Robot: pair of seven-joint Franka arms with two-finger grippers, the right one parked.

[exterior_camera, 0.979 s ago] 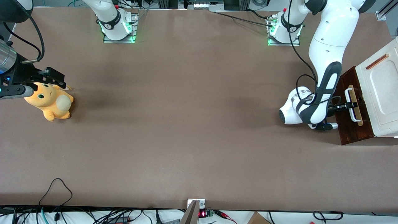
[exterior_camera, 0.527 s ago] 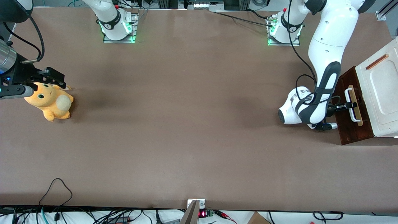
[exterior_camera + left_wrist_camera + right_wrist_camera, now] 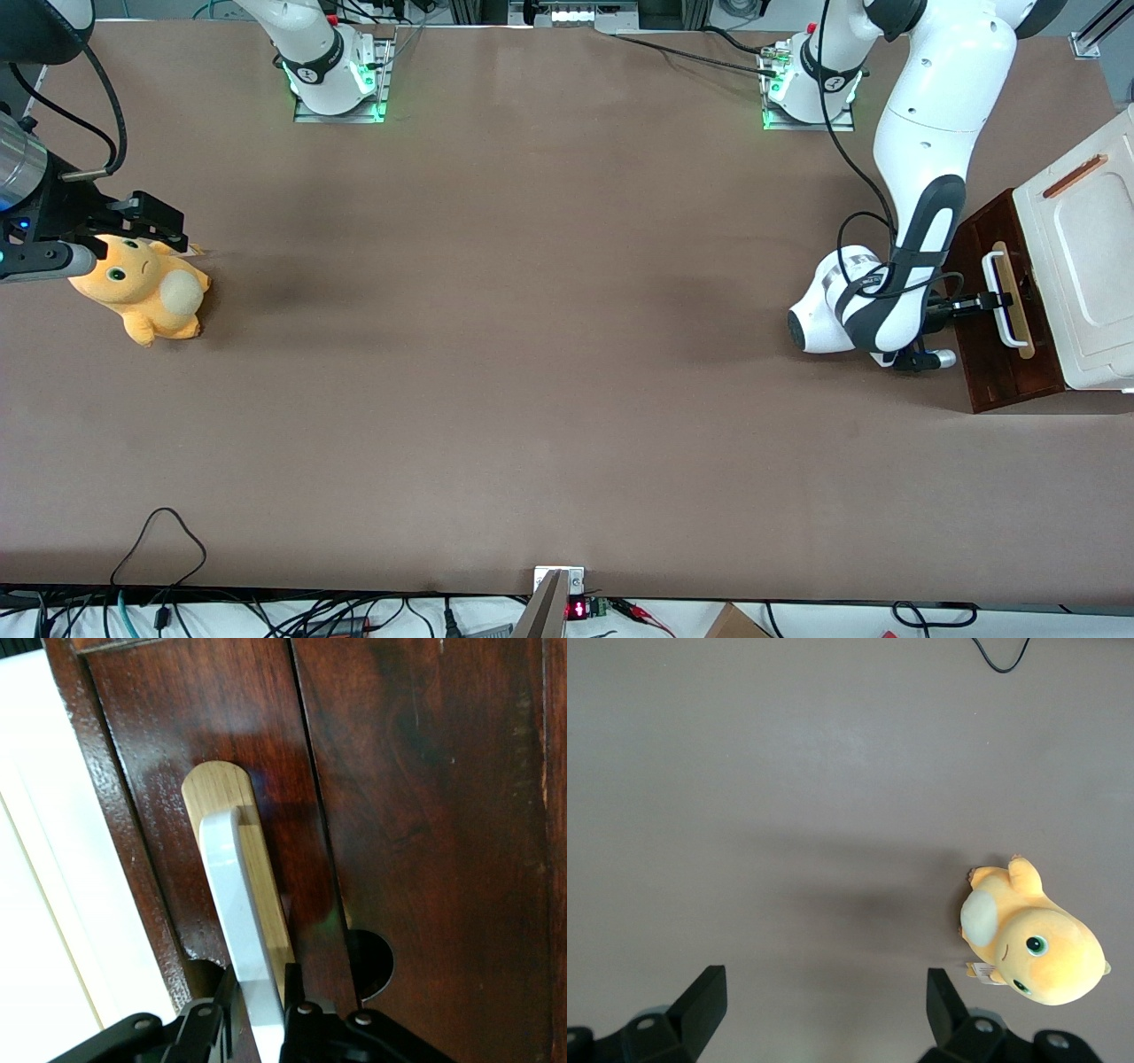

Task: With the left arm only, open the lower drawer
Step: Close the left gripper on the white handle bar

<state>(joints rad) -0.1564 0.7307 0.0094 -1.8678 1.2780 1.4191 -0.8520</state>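
Note:
The lower drawer (image 3: 999, 372) is a dark reddish-brown front at the working arm's end of the table, with a white bar handle (image 3: 1007, 312) on a pale wood strip (image 3: 1021, 332). The left arm (image 3: 921, 239) reaches down in front of it. My gripper (image 3: 990, 301) is shut on the handle near its middle. In the left wrist view the black fingers (image 3: 292, 985) of the gripper (image 3: 257, 1010) press both sides of the white handle (image 3: 232, 904), against the drawer front (image 3: 168, 753). A half-round cutout (image 3: 372, 961) shows in the adjoining dark panel.
A white moulded panel (image 3: 1085, 257) with a thin brown strip adjoins the drawer front. An orange plush toy (image 3: 146, 288) lies toward the parked arm's end, also in the right wrist view (image 3: 1032, 943). Cables (image 3: 159, 540) run along the table edge nearest the front camera.
The left arm's wrist and forearm have shifted slightly away from the cabinet, with the gripper still on the handle. The drawer front shows no clear movement.

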